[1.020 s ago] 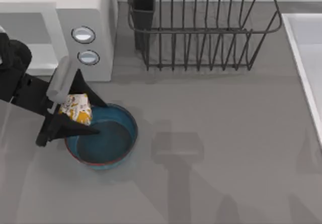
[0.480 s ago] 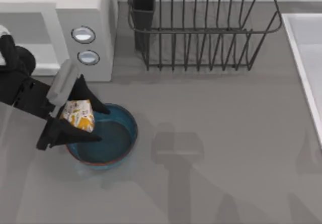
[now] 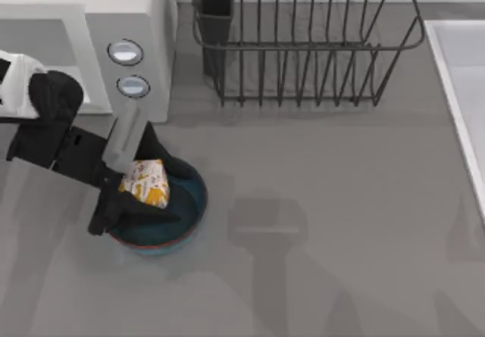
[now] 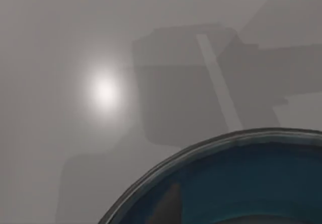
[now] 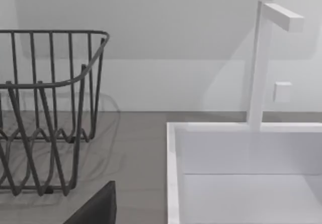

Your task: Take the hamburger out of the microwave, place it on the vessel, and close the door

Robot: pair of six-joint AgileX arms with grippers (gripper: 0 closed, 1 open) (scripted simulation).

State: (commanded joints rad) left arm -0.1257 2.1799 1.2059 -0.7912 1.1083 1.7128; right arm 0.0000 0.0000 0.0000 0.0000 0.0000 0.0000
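1. Since the earlier frames, our left gripper (image 3: 155, 188) has carried the hamburger (image 3: 147, 182) from the bowl's left rim to over its dark inside.
2. Left gripper: fingers clenched on the hamburger, one on either side, above the bowl (image 3: 195, 208).
3. Bowl: blue, near the table's (image 3: 341, 238) left edge, just in front of the microwave (image 3: 129, 19); its rim (image 4: 211, 146) appears in our left wrist view.
4. Microwave: back left corner, two knobs (image 3: 126, 51) on its front panel.
5. Dish rack (image 3: 303, 42): black wire, along the back edge, right of the microwave.
6. Sink (image 5: 241, 173): white, at the right edge.
7. Right gripper: we cannot tell its fingers' state.
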